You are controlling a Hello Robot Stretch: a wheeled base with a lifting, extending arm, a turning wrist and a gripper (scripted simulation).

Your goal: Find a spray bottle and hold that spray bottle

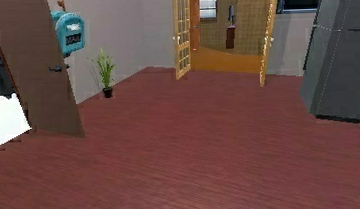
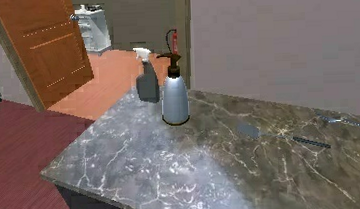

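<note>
Hand: cannot tell its state.
Bottle (image 2: pixel 175 96): upright on surface (image 2: pixel 220 161); likely light, stiff, smooth.
Grip: narrow neck, likely.

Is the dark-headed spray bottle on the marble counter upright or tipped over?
Upright: the spray bottle stands on its base on the counter, its head on top.

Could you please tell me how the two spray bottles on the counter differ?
The pale bottle has a whitish body; the dark grey bottle has a darker one. The pale bottle carries a dark reddish spray head, the dark grey bottle a white one. The pale bottle stands nearer the camera, the dark grey bottle behind it toward the arm side view's left. Both stand upright near the far edge of the marble counter.
</note>
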